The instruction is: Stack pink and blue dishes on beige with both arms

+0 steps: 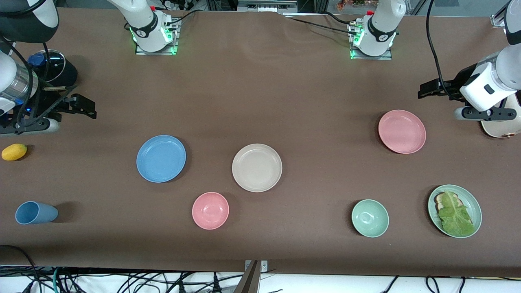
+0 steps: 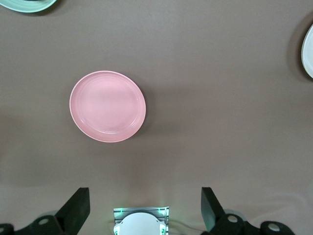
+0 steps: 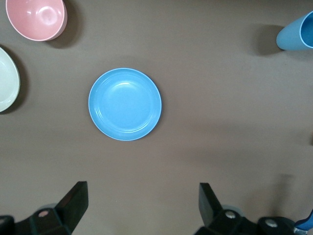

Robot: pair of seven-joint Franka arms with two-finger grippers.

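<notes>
Nothing stacked yet: we see the beige plate [image 1: 257,167] bare near the middle of the tabletop [image 1: 260,89], the blue plate [image 1: 161,158] just beside it toward the right arm's end, and the pink plate [image 1: 402,131] well apart toward the left arm's end, a bit farther from the front camera. The left gripper [image 2: 144,208] hangs high near the left arm's end edge of the tabletop, fingers spread wide with nothing between them; the right gripper [image 3: 142,205] hangs high at the right arm's end edge, also spread and empty. We judge the step in hand is the reach and pick. Both plates lie flat and shallow, so each gripper should come down at the rim, one finger inside and one outside, and pinch the lip. Rim height is hard to read from the wrist views, probably low, so go slow near the cloth. Place one plate first, then the other, so the arms don't meet over beige; keep off the pink bowl [image 1: 210,210] nearby.
</notes>
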